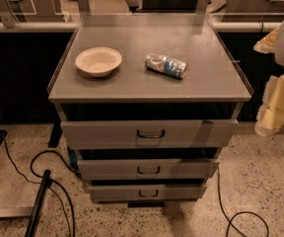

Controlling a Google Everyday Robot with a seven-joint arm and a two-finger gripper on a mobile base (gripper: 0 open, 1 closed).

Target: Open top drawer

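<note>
The top drawer (149, 132) is the widest of three grey metal drawers in a cabinet, right under the cabinet's flat top (147, 83). Its small dark loop handle (151, 134) sits at centre front. A dark gap shows between the drawer front and the top. My gripper (271, 113), pale yellow with a white arm above it, hangs at the right edge of the view. It is to the right of the cabinet, well above the top drawer, and touches nothing.
A white bowl (98, 60) and a crushed can (166, 65) lie on the cabinet top. Two narrower drawers (148, 169) sit below. Black cables (58, 181) trail on the speckled floor left and right. A rail and glass panels stand behind.
</note>
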